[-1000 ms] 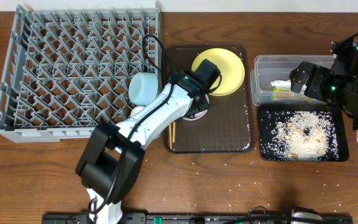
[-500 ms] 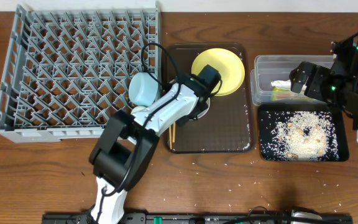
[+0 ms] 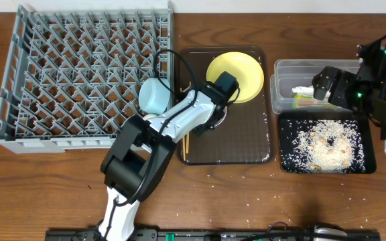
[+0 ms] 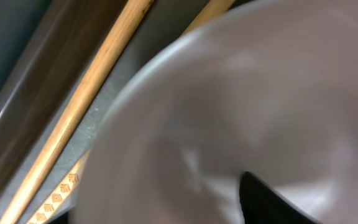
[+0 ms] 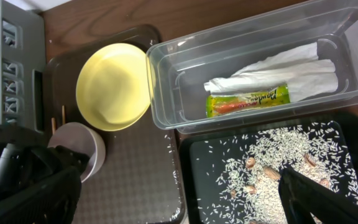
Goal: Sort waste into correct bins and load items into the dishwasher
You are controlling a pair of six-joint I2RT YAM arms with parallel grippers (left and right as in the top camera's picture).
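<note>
Across the table (image 3: 45,187), the rack (image 3: 79,73) is found at nine o'clock from the white bowl (image 5: 76,146) on the brown tray (image 3: 246,144). One finger (image 4: 263,199) of the left claw (image 3: 218,100) is set inside it, grip not discernible; the right claw (image 3: 327,86), farther, is held released.

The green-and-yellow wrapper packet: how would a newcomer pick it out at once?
At the right end of the table, a clear plastic rectangular tub sits beside a shallow black rectangular tray of rice. Inside the tub, the wrapper packet lies against a white crumpled paper napkin; it alone is coloured and printed.
</note>
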